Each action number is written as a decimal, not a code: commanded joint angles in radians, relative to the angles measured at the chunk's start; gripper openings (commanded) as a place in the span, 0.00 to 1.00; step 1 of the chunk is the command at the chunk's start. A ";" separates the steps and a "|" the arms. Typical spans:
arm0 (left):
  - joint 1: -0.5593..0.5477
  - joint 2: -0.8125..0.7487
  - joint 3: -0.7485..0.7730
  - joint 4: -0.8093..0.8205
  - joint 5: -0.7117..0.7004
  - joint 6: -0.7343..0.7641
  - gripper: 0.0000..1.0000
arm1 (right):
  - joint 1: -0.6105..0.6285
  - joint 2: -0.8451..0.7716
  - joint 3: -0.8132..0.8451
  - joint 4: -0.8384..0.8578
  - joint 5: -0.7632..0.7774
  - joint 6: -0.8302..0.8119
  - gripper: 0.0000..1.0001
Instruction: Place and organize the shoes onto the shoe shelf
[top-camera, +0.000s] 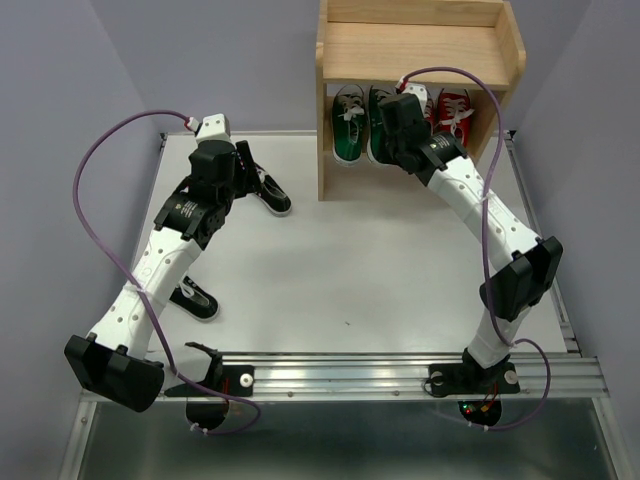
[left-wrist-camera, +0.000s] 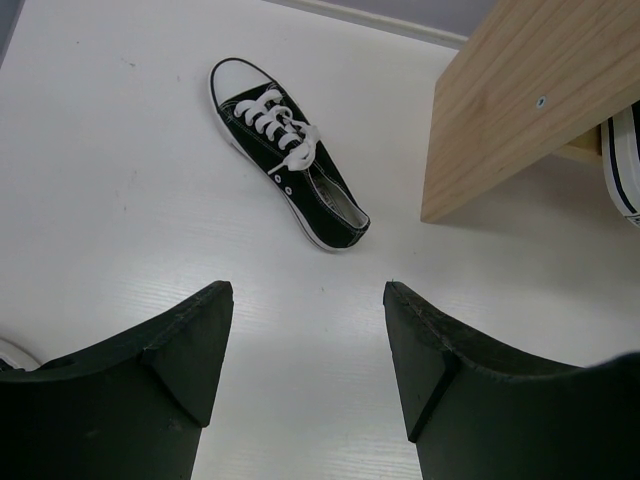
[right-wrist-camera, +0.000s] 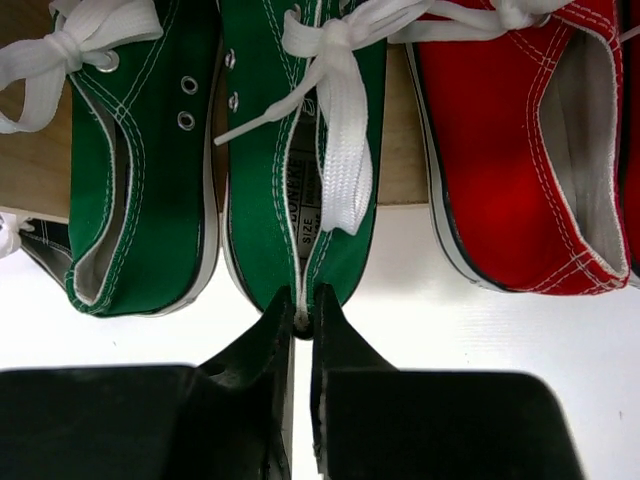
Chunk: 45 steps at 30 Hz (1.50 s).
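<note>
While L gripper (left-wrist-camera: 305, 300) hangs open, R gripper (right-wrist-camera: 303, 305) pinches heel of green shoe (right-wrist-camera: 255, 220).

Tabletop (top-camera: 380, 270): white. You have the shoe shelf (top-camera: 420, 50) standing on it at the far edge. One black shoe (left-wrist-camera: 285, 150) lies on its sole near the shelf's left side panel. A second black shoe (top-camera: 195, 298) lies well apart from it, toward the near left. Lower shelf board: green shoe (right-wrist-camera: 140, 180), second green shoe (right-wrist-camera: 290, 200) and red shoes (top-camera: 452, 112) side by side, heels to the front, the green heels overhanging the edge.
</note>
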 joint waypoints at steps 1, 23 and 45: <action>0.010 -0.018 0.034 0.016 -0.007 0.003 0.73 | -0.005 -0.026 -0.005 0.123 0.053 -0.062 0.01; 0.010 -0.013 0.042 0.009 -0.013 -0.003 0.73 | 0.115 0.069 0.046 0.215 0.449 -0.260 0.01; 0.010 -0.021 0.025 0.009 -0.004 -0.019 0.73 | 0.124 0.060 0.037 0.282 0.308 -0.166 0.55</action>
